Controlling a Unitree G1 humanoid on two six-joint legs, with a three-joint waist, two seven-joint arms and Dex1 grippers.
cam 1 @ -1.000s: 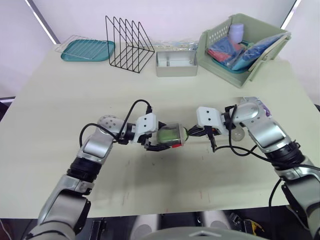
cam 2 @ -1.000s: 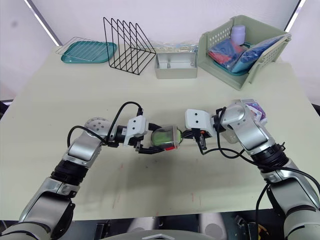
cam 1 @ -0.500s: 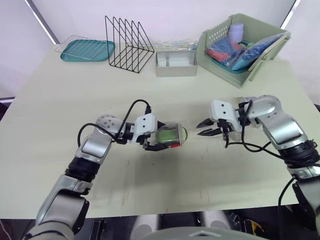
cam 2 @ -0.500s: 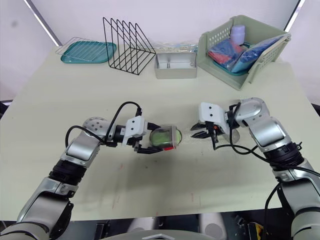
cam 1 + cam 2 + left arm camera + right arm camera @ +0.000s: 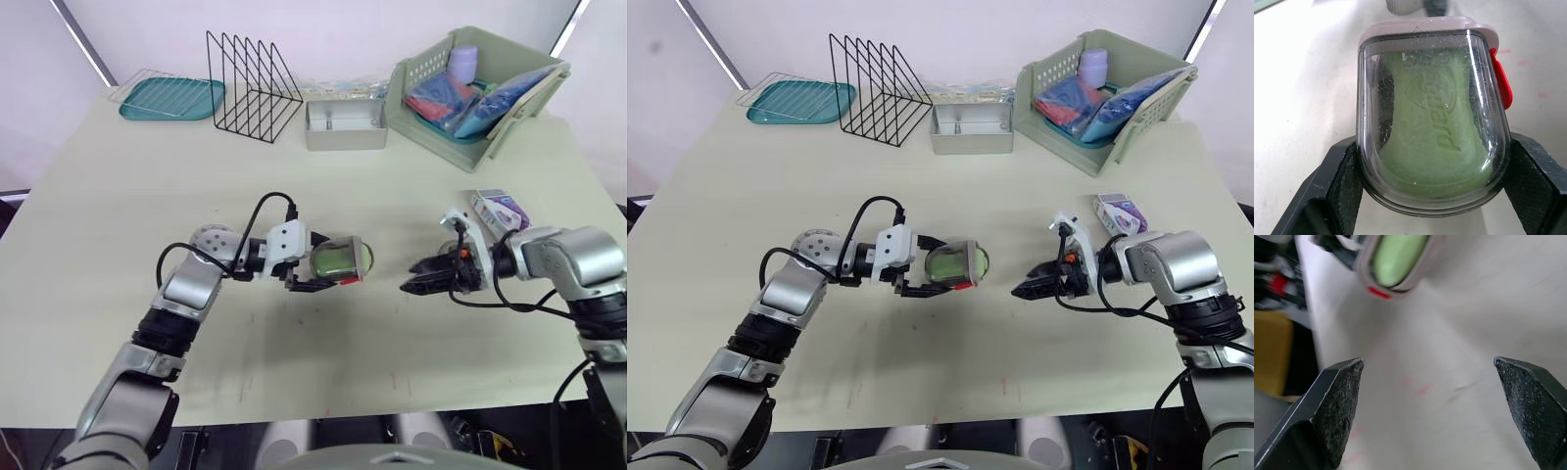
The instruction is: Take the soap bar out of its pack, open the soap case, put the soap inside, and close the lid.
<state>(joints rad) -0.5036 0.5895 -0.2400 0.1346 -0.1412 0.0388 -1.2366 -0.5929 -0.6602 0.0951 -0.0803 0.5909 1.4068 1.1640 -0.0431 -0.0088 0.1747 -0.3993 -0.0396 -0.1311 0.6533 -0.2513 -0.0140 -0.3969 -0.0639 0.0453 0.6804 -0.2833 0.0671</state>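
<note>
The soap case (image 5: pixel 339 258) has a clear domed lid, a pale base and a red latch, and the green soap bar (image 5: pixel 1432 117) lies inside the open case, bare at its mouth. My left gripper (image 5: pixel 328 272) is shut on the case, one black finger (image 5: pixel 1337 186) against each long side, holding it just above the table's middle. My right gripper (image 5: pixel 421 287) stands open a hand's width to the right of the case, fingers pointing at it, with nothing between them. The case's latch end (image 5: pixel 1396 259) faces it. The purple and white soap pack (image 5: pixel 498 209) lies behind the right arm.
Along the far edge stand a teal tray (image 5: pixel 168 98) under a wire grid, a black wire rack (image 5: pixel 253 86), a metal tin (image 5: pixel 345 124) and a green basket (image 5: pixel 475 83) holding packets and a lilac cup. Bare tabletop (image 5: pixel 372 352) lies in front of both grippers.
My right gripper let go of the case's end, opened wide and drew back to the right. The left gripper kept its hold on the case, which tilted slightly.
</note>
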